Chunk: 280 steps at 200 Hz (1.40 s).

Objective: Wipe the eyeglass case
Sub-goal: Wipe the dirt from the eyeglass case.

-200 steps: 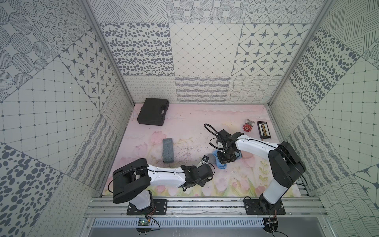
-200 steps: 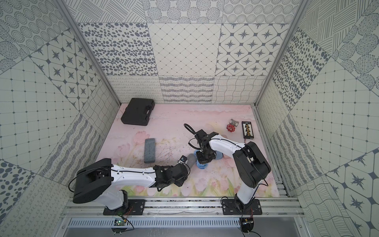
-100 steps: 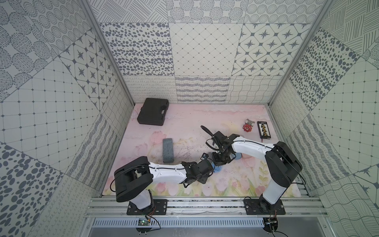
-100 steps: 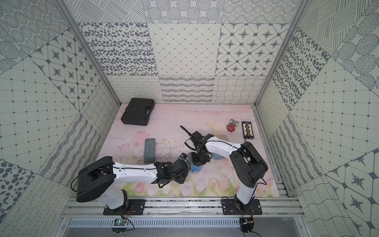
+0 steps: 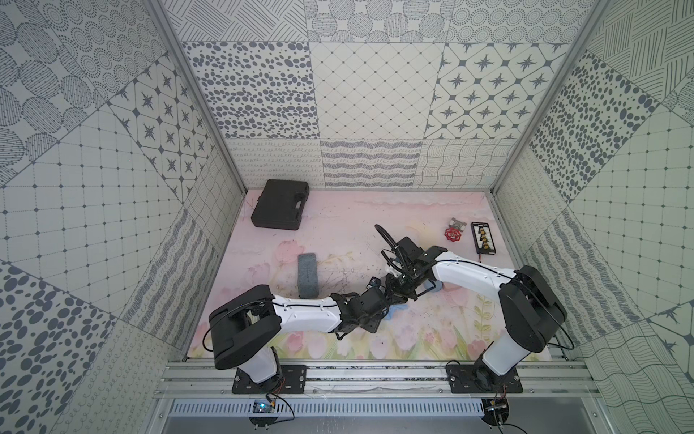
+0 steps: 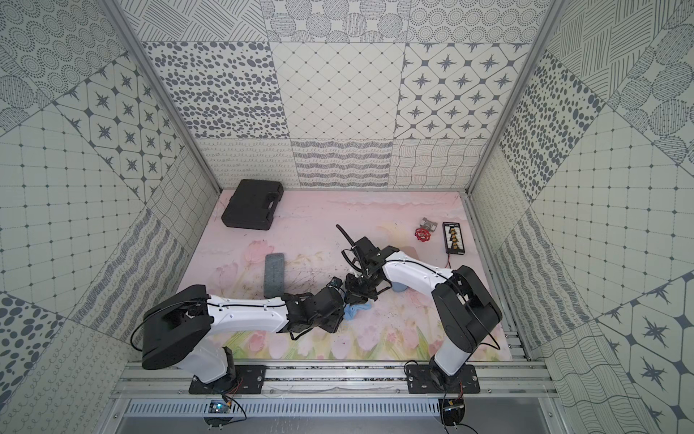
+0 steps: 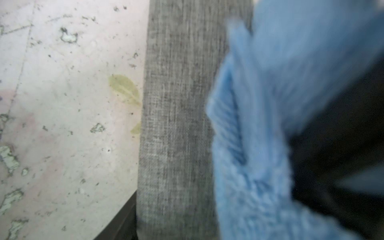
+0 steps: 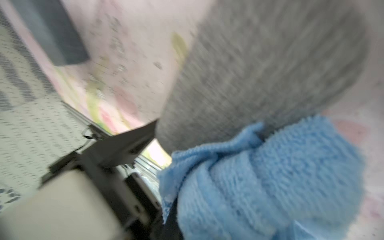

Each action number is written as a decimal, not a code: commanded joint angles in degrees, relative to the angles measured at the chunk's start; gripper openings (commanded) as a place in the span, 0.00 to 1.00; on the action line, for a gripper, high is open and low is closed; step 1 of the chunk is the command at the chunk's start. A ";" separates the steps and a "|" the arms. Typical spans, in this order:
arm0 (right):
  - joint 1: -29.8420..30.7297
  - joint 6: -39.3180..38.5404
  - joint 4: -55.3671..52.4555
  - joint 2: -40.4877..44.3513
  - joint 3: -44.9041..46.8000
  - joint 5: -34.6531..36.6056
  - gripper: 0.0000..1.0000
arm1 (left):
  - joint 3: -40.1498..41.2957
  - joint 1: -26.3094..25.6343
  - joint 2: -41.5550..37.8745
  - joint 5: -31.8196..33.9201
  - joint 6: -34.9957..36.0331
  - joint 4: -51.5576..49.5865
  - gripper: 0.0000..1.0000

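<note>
**Eyeglass case in the left gripper, blue cloth laid against it by the right**

The grey fabric eyeglass case [image 7: 176, 124] is above the pink mat [image 7: 62, 104], at the front middle where my two arms meet. The left gripper [image 6: 337, 295] is closed on one end of it with its jaws still wide apart, and one dark finger [image 8: 128, 143] lies against the case's edge. The blue cloth [image 8: 270, 176] touches the long side of the case and covers part of it. The cloth is bunched in the right gripper [image 6: 358, 291], whose jaws are fully closed on it. In a top view a fold of the cloth [image 6: 356, 311] shows just beside both grippers. Well apart, on the left side of the mat, lies a grey block [image 5: 308, 274]. A black case [image 5: 279, 204] is in the far left corner.
</note>
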<state>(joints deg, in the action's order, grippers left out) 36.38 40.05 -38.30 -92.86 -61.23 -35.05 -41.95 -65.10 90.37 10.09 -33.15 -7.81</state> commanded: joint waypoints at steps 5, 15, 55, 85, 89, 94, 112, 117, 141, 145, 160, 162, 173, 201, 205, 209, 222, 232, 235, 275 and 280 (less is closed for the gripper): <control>-2.05 -1.96 5.64 4.96 -3.77 -2.88 0.00 | 1.74 0.10 0.33 -7.73 1.26 -4.88 0.08; -1.31 -3.83 2.72 4.84 -3.53 -0.57 0.00 | 1.55 0.04 0.62 -7.72 1.33 -4.93 0.08; 3.66 -6.92 0.10 0.29 -0.18 7.01 0.00 | 1.09 0.07 0.39 -6.71 1.58 -5.02 0.08; 1.53 -12.49 -4.93 -6.00 0.15 17.34 0.00 | 1.20 0.12 -0.22 -6.06 1.29 -5.59 0.09; 0.88 -13.55 -6.35 -6.68 -0.41 20.04 0.00 | 1.40 0.07 -0.55 -6.00 1.10 -5.50 0.09; 0.03 -14.72 -8.16 -7.26 -1.34 23.82 0.00 | 1.72 0.14 -0.80 -5.96 0.93 -5.30 0.09; -1.31 -18.59 -15.61 -8.38 -6.43 39.39 0.00 | 2.30 -0.01 -1.59 -5.70 0.63 -5.24 0.09; -1.23 -19.42 -17.32 -8.18 -7.98 43.39 0.00 | 2.40 0.13 -1.79 -5.73 0.63 -5.20 0.09; -0.39 -21.92 -20.50 -4.66 -13.55 46.21 0.00 | 2.40 0.18 -1.55 -5.80 0.54 -5.15 0.09; 0.17 -22.26 -20.34 -3.97 -13.98 45.13 0.00 | 2.33 0.07 -1.43 -5.79 0.56 -5.11 0.09; 2.75 -21.73 -19.29 -2.64 -15.13 36.51 0.00 | 2.01 0.22 -1.14 -5.78 0.80 -5.02 0.09; 3.11 -21.41 -19.05 -2.54 -15.19 34.60 0.00 | 1.98 0.12 -1.09 -5.78 0.80 -5.02 0.09; 4.68 -18.46 -16.20 -2.66 -14.17 23.96 0.00 | 1.83 0.06 -0.97 -5.74 0.96 -4.95 0.09; 5.40 -9.02 -1.91 -3.15 -5.75 5.99 0.00 | 1.70 0.10 -1.28 -5.42 0.68 -5.25 0.10; 4.97 -8.77 -0.94 -3.67 -4.98 5.51 0.00 | 1.85 0.12 -1.40 -5.41 0.56 -5.33 0.10; 4.41 -8.87 -0.51 -4.22 -4.40 5.48 0.00 | 1.87 0.05 -1.61 -5.35 0.52 -5.29 0.10; 1.40 -10.41 -1.96 -7.03 -3.47 8.58 0.00 | 2.38 0.06 -2.19 -5.34 0.23 -5.29 0.10; -1.07 -12.91 -5.61 -9.56 -4.55 13.85 0.00 | 2.62 0.14 -2.55 -5.50 0.26 -5.12 0.10; -1.66 -13.67 -6.88 -10.04 -5.19 16.31 0.00 | 2.66 0.08 -2.60 -5.56 0.24 -5.11 0.11; -2.80 -19.84 -17.10 -7.80 -13.88 37.49 0.00 | 2.51 0.07 -2.30 -4.60 -1.44 -7.09 0.17; -2.80 -20.08 -17.59 -6.84 -14.09 37.34 0.00 | 2.49 0.14 -2.30 -4.42 -1.90 -7.52 0.20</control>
<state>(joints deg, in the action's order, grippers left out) 34.09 23.97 -50.00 -102.00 -72.55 -10.17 -39.92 -64.88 88.07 7.99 -33.01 -6.74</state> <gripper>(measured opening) 0.126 0.634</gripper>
